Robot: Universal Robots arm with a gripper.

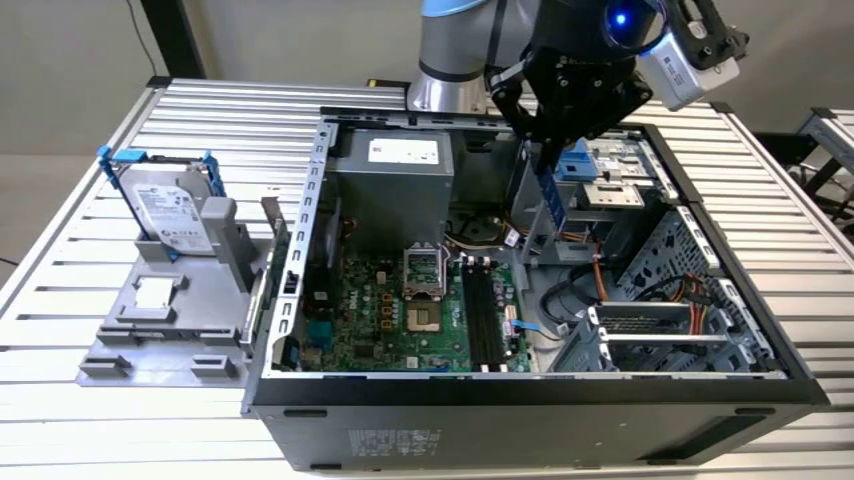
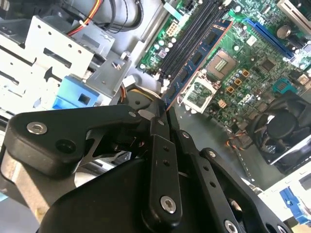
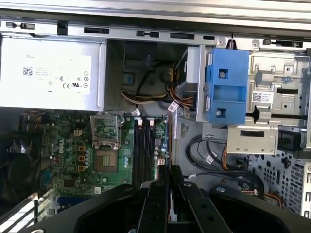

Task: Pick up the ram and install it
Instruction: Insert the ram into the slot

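Note:
In the exterior view my gripper (image 1: 541, 138) hangs over the open computer case (image 1: 534, 385), shut on the top end of the ram (image 1: 551, 205). The ram is a narrow blue-green stick hanging upright, its lower end above the right side of the motherboard. The black memory slots (image 1: 483, 315) lie below it and a little toward the case rear. In the second wrist view the ram (image 2: 199, 57) sticks out from the gripper (image 2: 163, 116) above the slots (image 2: 187, 41). The first wrist view shows the ram (image 3: 168, 141) edge-on, just beside the slots (image 3: 143, 150).
A silver hard drive (image 1: 174, 205) in a blue-handled frame stands on a grey fixture at the exterior view's left. Inside the case are the power supply (image 1: 394, 175), the CPU socket (image 1: 420, 290), a blue bracket (image 3: 227, 92), loose cables (image 1: 587, 295) and a drive cage (image 1: 667, 335).

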